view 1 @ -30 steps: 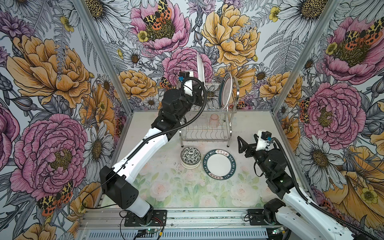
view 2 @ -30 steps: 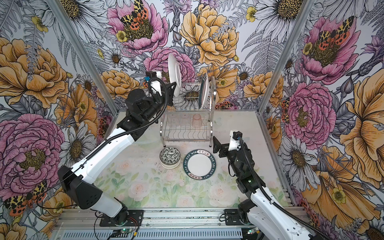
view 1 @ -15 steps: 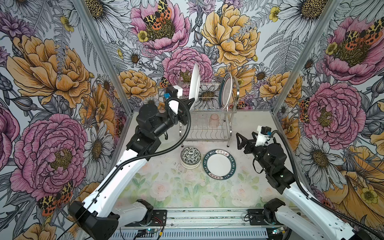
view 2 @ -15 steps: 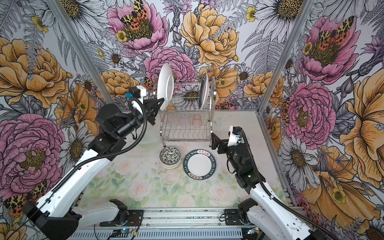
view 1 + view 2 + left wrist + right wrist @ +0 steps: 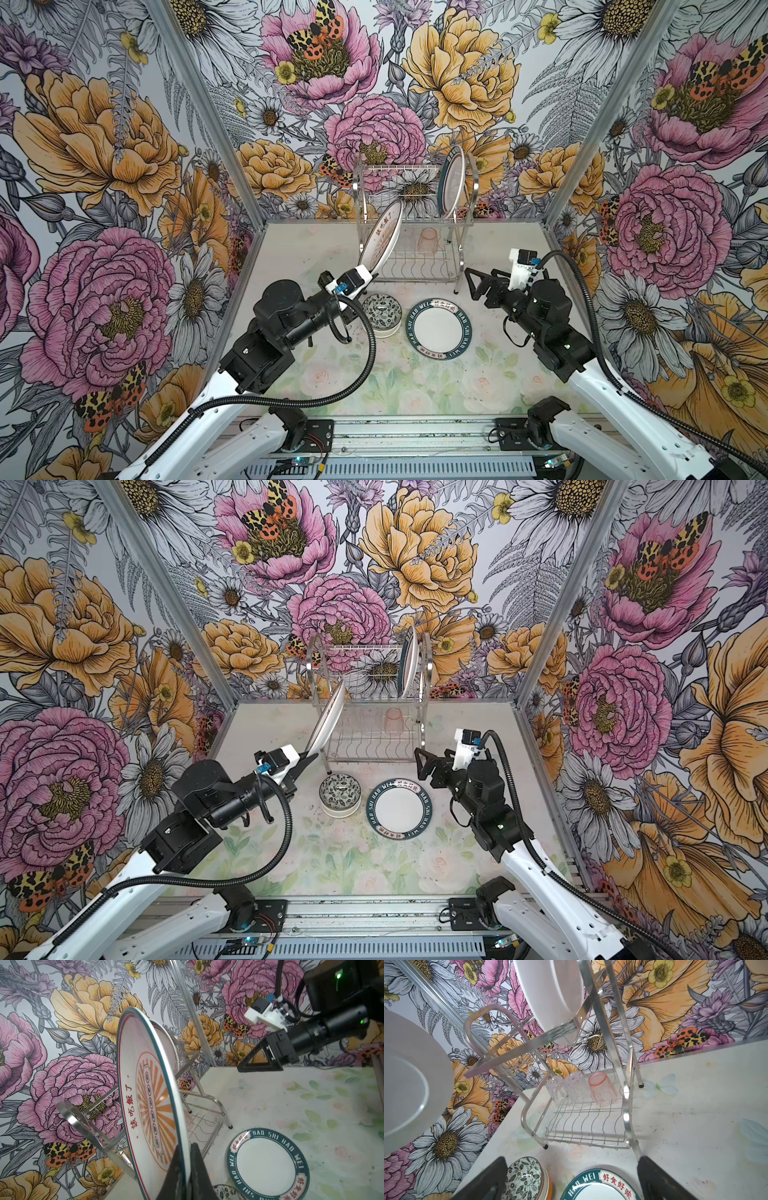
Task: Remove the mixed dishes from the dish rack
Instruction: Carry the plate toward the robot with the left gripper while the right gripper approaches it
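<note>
The left claw is shut tight on the rim of the sunburst plate. That plate is up in the air and tilted, just by the left end of the rack. Below it, the bowls sit in a stack on the worktop. The flat plate lies just beside them. The rack stands at the back. The upright plate is in its top shelf, at the right end. A pink cup and clear cups sit on the low shelf. The right claw is wide open and holds nothing, right of the rack.
</note>
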Controlling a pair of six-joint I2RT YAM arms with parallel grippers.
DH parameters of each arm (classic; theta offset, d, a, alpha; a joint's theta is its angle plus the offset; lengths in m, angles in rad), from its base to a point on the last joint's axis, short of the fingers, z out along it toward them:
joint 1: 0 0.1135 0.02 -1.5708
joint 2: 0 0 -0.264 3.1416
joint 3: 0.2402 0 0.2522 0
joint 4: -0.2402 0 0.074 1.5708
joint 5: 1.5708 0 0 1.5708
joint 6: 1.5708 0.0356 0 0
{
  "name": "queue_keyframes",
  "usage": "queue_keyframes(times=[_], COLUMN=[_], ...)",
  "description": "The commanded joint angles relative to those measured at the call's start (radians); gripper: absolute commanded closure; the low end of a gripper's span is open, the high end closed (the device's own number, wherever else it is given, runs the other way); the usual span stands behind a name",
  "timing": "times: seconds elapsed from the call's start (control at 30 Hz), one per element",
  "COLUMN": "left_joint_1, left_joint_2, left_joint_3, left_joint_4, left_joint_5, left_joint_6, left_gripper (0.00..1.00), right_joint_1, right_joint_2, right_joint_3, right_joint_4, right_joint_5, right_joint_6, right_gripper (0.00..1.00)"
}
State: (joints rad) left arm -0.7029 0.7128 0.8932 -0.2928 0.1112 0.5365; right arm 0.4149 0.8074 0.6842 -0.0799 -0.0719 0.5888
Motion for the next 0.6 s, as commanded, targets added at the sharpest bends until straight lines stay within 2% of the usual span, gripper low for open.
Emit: queue_keyframes(times=[0.0,0.13,0.27,0.4,0.57], left_joint_1=[-0.068,-0.167,-0.237,-0.268,-0.291], left_joint_2=[-0.081,-0.140,-0.144,-0.120,-0.066], left_joint_3=[-0.057,-0.156,-0.235,-0.280,-0.318], left_joint_4=[0.018,0.007,-0.016,-0.014,-0.003], left_joint_5=[-0.197,-0.362,-0.469,-0.510,-0.543], left_joint_6=[0.138,0.242,0.353,0.453,0.529], left_gripper=[1.00,1.00,1.00,1.00,1.00], right_joint_1=[-0.004,-0.008,-0.009,0.001,0.023], right_joint_2=[-0.001,0.015,0.075,0.140,0.191], right_joint_3=[0.057,0.072,0.109,0.152,0.167], right_joint_4=[-0.051,-0.067,-0.082,-0.101,-0.101], right_joint_5=[-0.069,-0.133,-0.268,-0.371,-0.403], right_joint_6=[0.065,0.109,0.140,0.155,0.160], right_gripper=[0.00,0.03,0.07,0.10,0.10])
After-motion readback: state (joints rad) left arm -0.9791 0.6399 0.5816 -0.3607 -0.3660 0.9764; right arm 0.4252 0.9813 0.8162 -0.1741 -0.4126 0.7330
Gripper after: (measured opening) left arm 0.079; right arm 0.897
